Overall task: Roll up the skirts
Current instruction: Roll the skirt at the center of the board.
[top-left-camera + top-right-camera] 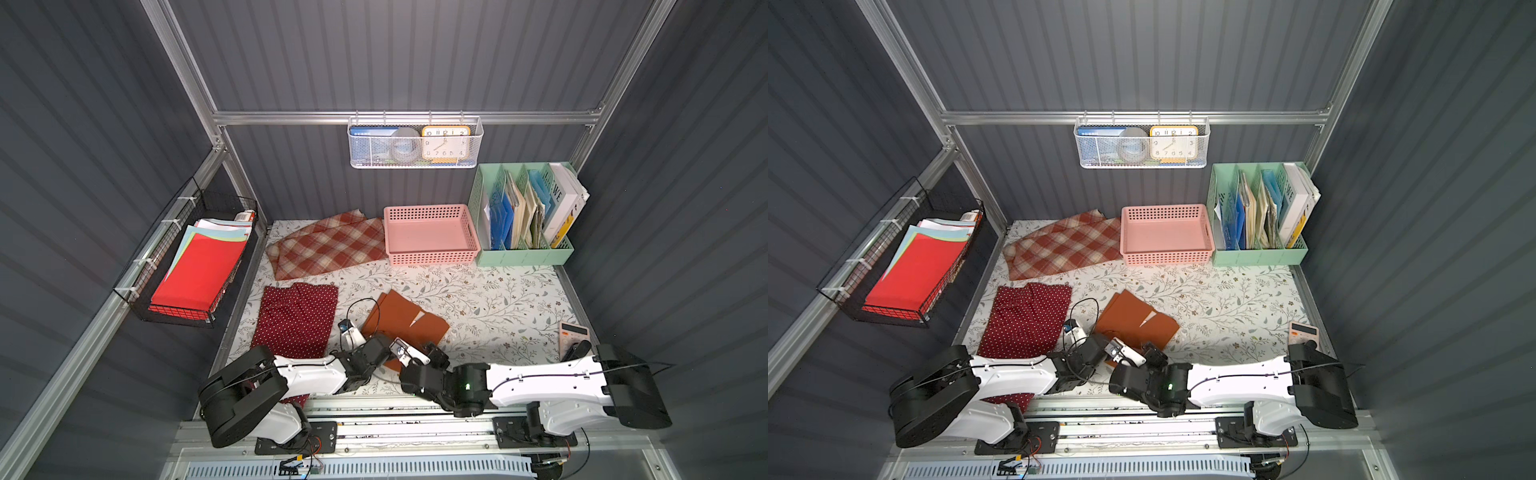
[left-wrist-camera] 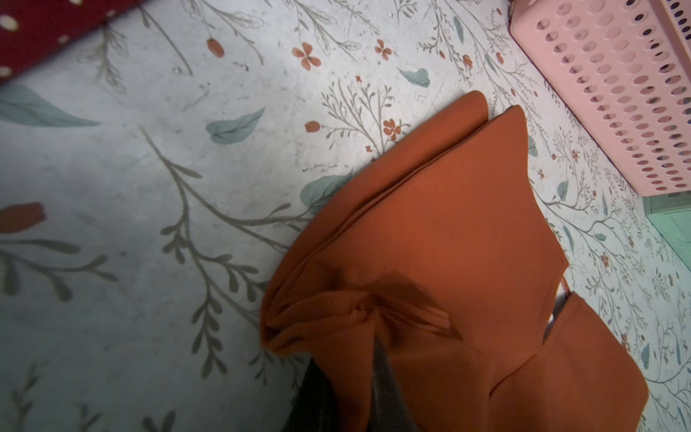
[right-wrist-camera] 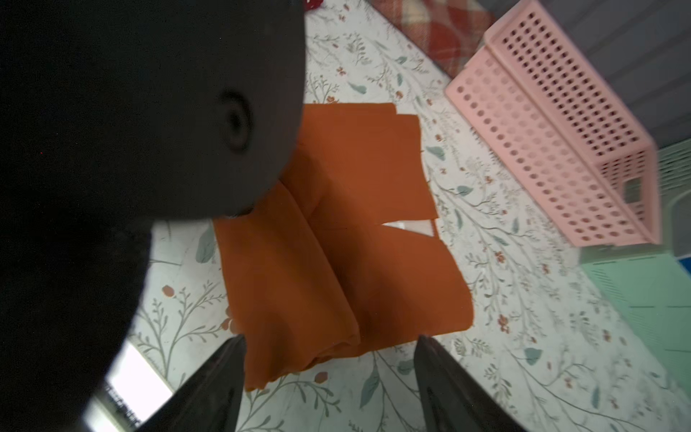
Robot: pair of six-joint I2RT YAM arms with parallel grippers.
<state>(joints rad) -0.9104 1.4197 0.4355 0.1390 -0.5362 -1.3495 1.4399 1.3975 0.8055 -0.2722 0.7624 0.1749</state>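
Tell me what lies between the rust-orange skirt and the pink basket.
Nothing: only bare floral tabletop separates the rust-orange skirt from the pink basket, seen in both top views and the right wrist view.

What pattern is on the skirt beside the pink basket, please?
Red-and-cream plaid skirt; clearest in a top view.

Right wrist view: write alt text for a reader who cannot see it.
The open right end effector straddles the near edge of a folded rust-orange cloth skirt on a floral-print table. A pink perforated plastic basket sits beyond; a black arm part blocks one side.
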